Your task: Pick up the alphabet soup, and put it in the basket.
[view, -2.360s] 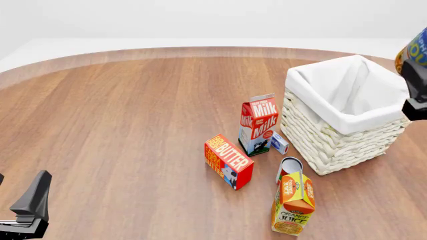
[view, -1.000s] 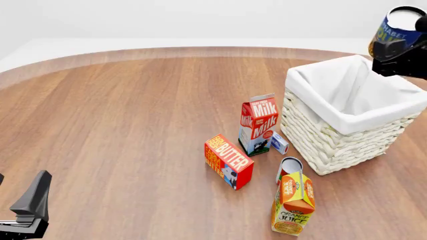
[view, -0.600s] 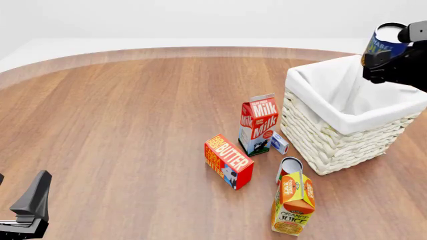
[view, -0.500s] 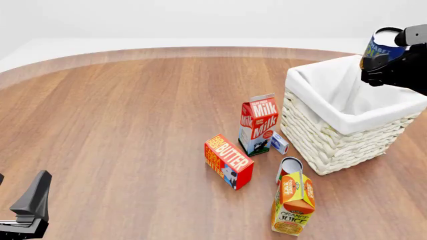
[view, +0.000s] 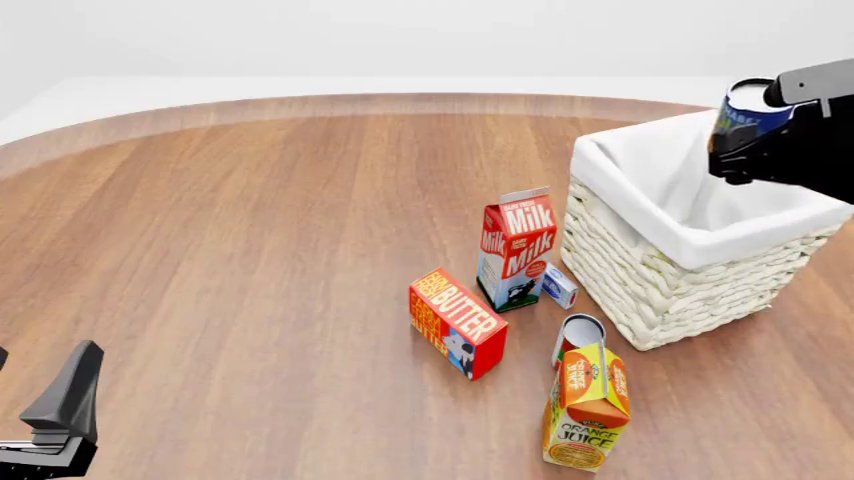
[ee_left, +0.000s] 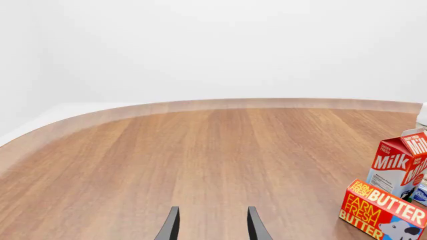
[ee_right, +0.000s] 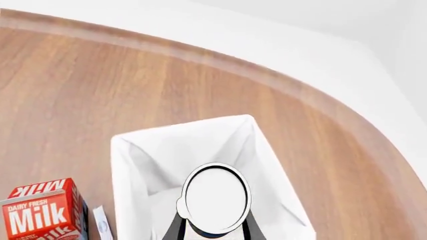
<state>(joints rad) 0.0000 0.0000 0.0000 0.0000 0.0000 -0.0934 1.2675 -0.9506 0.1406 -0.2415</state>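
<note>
My right gripper (view: 742, 135) is shut on the alphabet soup (view: 747, 110), a small can with a blue label, and holds it in the air over the far right part of the basket (view: 641, 270). In the right wrist view the can's pale round top (ee_right: 216, 198) sits between the fingers (ee_right: 175, 229), directly above the basket's white cloth lining (ee_right: 143, 165). The left gripper (view: 60, 415) rests low at the near left of the table, away from everything. In its own wrist view the fingers (ee_left: 170, 227) stand apart with nothing between them.
Left of the basket stand a milk carton (view: 515, 248) and a small white-and-blue box (view: 559, 286). A butter box (view: 458, 322) lies nearer me. A red-and-white can (view: 578, 335) and an orange juice carton (view: 587, 407) stand in front of the basket.
The right gripper has carried the soup can from the far right edge leftward and lower, over the basket's opening. The left arm has not moved.
</note>
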